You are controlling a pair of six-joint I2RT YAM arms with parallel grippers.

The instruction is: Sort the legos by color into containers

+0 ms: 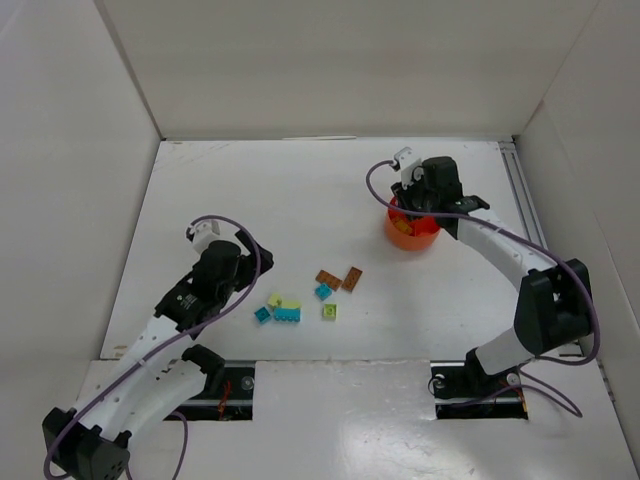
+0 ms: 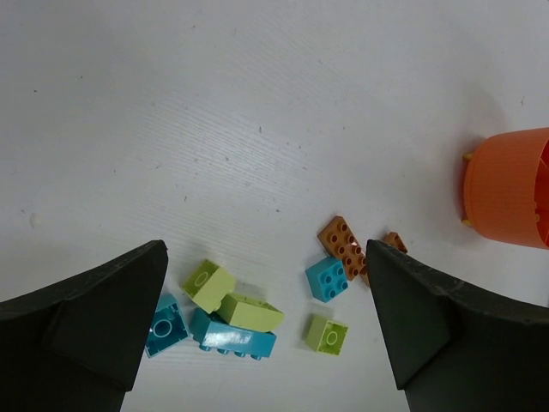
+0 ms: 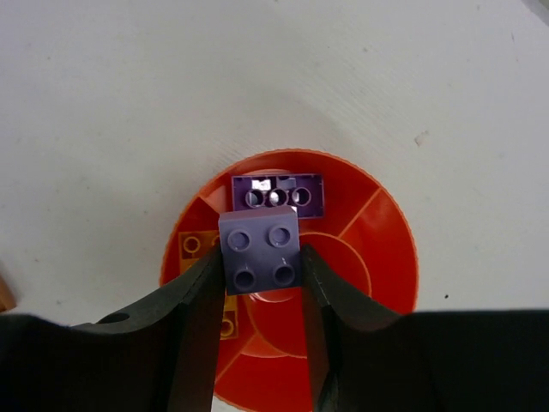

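Right wrist view: right jaws clamp a lilac brick (image 3: 260,256) above the orange bowl (image 3: 390,257), near its compartment holding a purple brick (image 3: 279,194). I'd release low, squarely over that one. Left jaws gape above loose legos (image 2: 233,342) on the tabletop (image 2: 257,103).

TEXT: none legible in any view | LABELS, BRANDS: none legible | NUMBERS, SIGNS: none legible | NOTE: stud tops of the lilac brick (image 3: 262,253) too small to show any embossing; wall of the orange bowl (image 2: 506,189) plain ribbed plastic.
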